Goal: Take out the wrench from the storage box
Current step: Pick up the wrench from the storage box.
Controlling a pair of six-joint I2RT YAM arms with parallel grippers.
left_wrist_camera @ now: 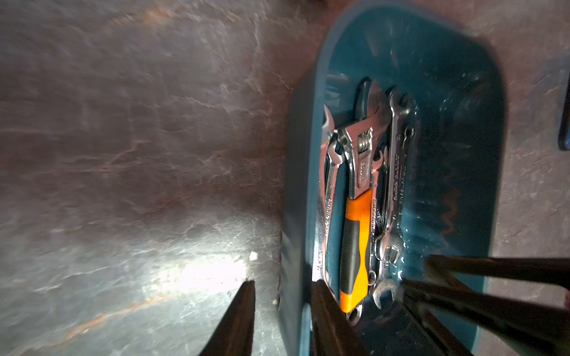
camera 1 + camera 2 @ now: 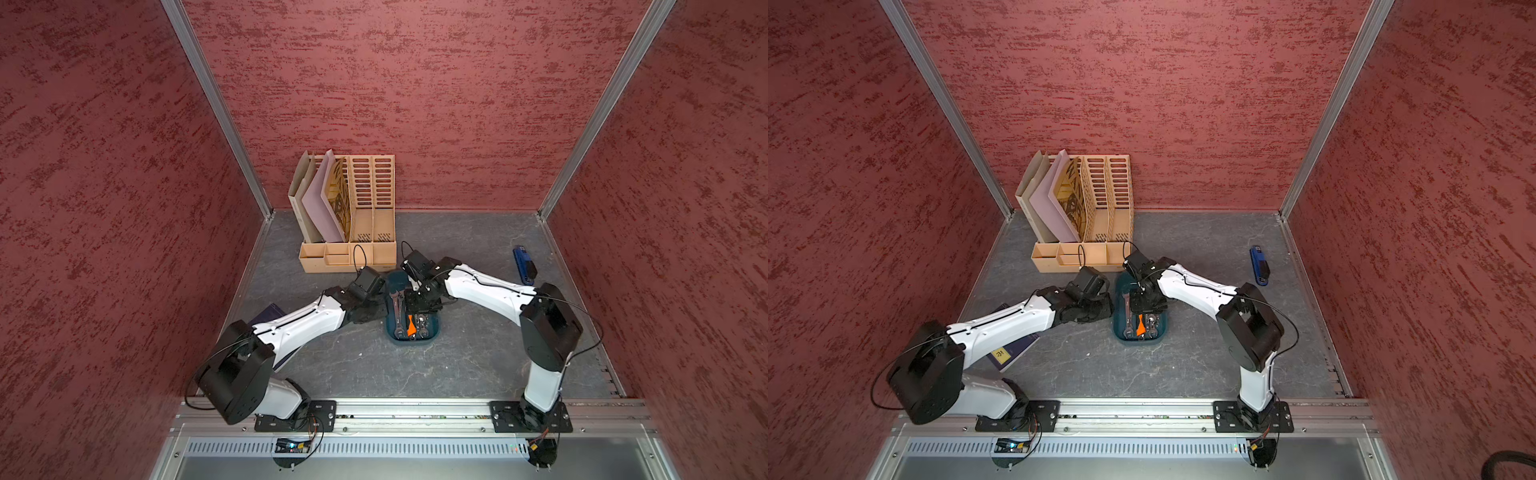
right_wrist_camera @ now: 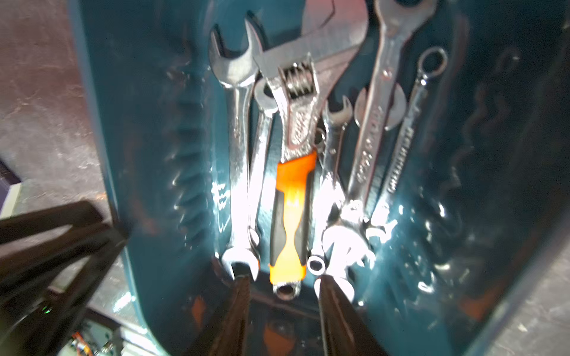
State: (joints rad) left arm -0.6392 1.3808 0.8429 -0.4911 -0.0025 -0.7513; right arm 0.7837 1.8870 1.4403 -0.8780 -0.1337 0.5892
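Storage box of shallow dark teal plastic (image 2: 435,328) sits on a grey stone-patterned table (image 2: 478,365), holding an adjustable wrench with orange-and-black handle (image 3: 291,197) that lies atop the chrome spanners (image 3: 239,148) flanking it. Right gripper (image 3: 285,279), jaws apart, brackets the handle's end. Left gripper (image 1: 283,283), jaws apart, straddles the box's 9 o'clock wall. Both top views hide those gaps but show a beige slotted file organizer (image 2: 365,216) at 11 o'clock and a blue oblong object (image 2: 524,266) at 2 o'clock.

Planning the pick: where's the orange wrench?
The orange-handled wrench lies in the storage box, central in both top views, among silver wrenches, handle end between the right hand's fingers.
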